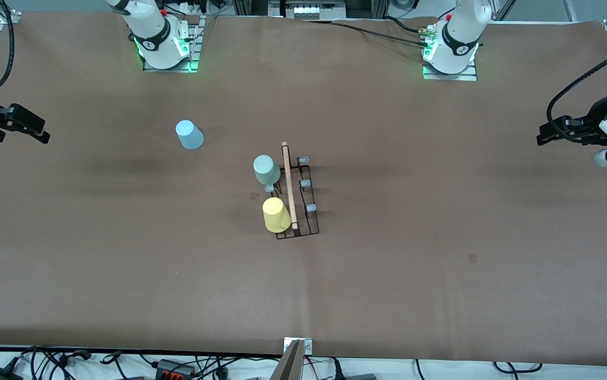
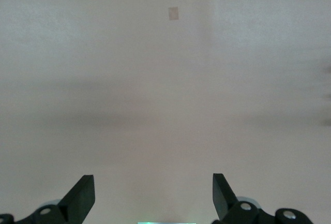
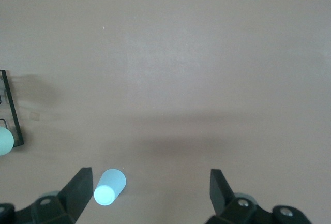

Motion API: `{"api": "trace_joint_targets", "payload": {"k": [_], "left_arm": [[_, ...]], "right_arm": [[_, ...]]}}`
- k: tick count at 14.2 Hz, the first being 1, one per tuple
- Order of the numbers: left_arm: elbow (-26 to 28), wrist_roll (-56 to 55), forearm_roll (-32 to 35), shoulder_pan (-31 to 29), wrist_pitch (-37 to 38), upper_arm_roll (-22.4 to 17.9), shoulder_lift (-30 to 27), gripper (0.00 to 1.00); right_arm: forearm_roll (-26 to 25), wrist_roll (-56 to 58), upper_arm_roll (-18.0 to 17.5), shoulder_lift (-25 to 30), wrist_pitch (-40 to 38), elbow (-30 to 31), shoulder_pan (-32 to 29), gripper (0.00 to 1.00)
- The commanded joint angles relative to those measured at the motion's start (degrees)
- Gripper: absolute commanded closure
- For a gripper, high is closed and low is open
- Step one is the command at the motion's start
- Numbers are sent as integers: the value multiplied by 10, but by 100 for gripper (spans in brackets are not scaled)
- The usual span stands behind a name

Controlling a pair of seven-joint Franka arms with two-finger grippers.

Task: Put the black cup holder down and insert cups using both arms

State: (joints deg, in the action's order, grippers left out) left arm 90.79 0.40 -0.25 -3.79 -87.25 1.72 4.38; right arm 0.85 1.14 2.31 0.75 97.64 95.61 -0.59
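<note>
The black cup holder [image 1: 308, 211] lies mid-table, its wooden rod handle [image 1: 289, 184] running along its middle. The pale green cup [image 1: 266, 169] and the yellow cup [image 1: 276, 215] sit upside down on pegs on the side toward the right arm's end. The light blue cup [image 1: 189, 134] sits on the table apart, toward the right arm's end. My right gripper [image 1: 45, 132] hangs open and empty at its end of the table; in its wrist view [image 3: 149, 188] the blue cup [image 3: 109, 187] shows below it. My left gripper [image 1: 540, 135] waits open and empty at its own end [image 2: 153, 193].
Three grey-capped pegs [image 1: 306, 183] on the holder's side toward the left arm's end are bare, as is one [image 1: 270, 188] between the two cups. A corner of the holder [image 3: 13, 115] shows in the right wrist view. Small tape marks [image 1: 472, 257] lie on the brown table.
</note>
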Motion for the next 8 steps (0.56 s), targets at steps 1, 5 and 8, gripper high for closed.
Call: {"api": "trace_joint_targets", "payload": {"k": [1,5,8], "left_arm": [[-1,6,-11,-4,-1,3,-1,0],[-1,6,-11,-4,-1,3,-1,0],[-1,6,-11,-4,-1,4,-1,0]], "right_arm": [[-9,11,-6,12,8,14,-7,0],[-9,10,-4,19,-9,16,-9,0],[-9,10,-5,21,-10,16,-8,0]]}}
